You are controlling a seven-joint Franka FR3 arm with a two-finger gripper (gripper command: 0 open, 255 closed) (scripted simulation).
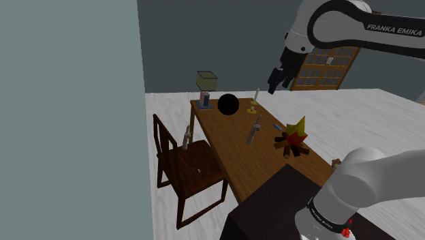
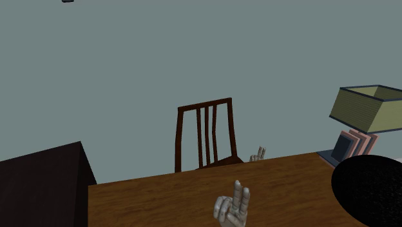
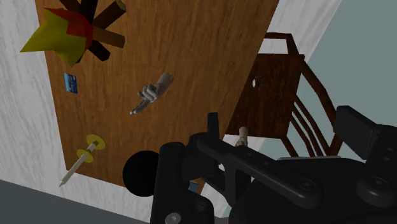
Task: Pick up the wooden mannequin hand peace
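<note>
**Arm high towards the near end of the desk, jaws wide and empty**

The gripper (image 1: 275, 86) hangs well above the desk (image 1: 225, 146), towards its near end, touching nothing. In the wrist view, the jaws of the gripper (image 3: 283, 127) stand wide apart and nothing lies between them.

The mannequin hand (image 1: 253, 129) stands upright on the desk, about midway along its length and between the two long edges. It looks pale grey. In the second exterior view, this mannequin hand (image 2: 233, 205) shows two raised fingers above a curled fist. In the wrist view, the mannequin hand (image 3: 151, 95) sits on bare desk top, apart from everything else.

A second hand (image 1: 185, 138), more tan, stands on the seat of the dark chair (image 1: 194, 170) drawn up to one long edge of the desk. It too shows two raised fingers.

At the far corner on the chair's side stands a lamp (image 1: 206, 85) with a box-shaped shade, and a black ball (image 1: 228, 104) is just beside it. A candle on a yellow holder (image 1: 253, 103) stands near the far edge, towards the other long edge. A toy campfire (image 1: 293, 140) with red and yellow flames sits by that long edge, closer to the stand (image 1: 272, 208). A small blue card (image 3: 72, 83) lies between the campfire and the candle. A bookcase (image 1: 325, 68) stands against the back wall.
</note>
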